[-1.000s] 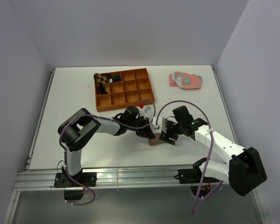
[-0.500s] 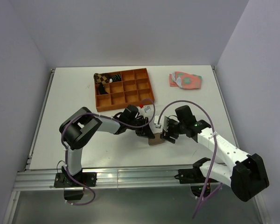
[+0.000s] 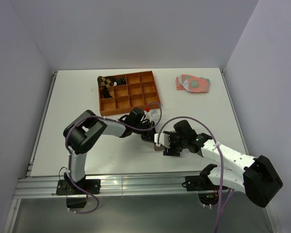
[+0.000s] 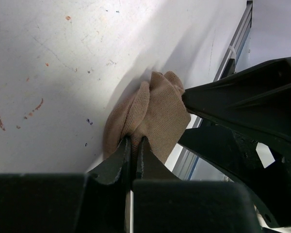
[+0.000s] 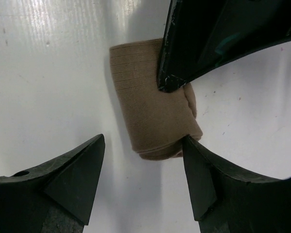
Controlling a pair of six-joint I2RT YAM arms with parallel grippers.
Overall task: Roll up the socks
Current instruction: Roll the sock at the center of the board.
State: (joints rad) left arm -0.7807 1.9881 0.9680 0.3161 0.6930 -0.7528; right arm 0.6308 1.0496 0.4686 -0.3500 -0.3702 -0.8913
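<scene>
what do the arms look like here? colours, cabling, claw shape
The left arm and right arm: white links, bulky black joints, a purple cable looped along each. The left claw and right claw: black, two tapering pointed fingers. A small green light shows near the right wrist.

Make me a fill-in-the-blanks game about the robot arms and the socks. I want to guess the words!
1. The left gripper is ____ on the tan sock.
2. The right gripper has its jaws ____, one on each side of that sock.
3. The checkered sock sits in a corner compartment of the ____ tray.

Missing words: shut; open; orange
</scene>
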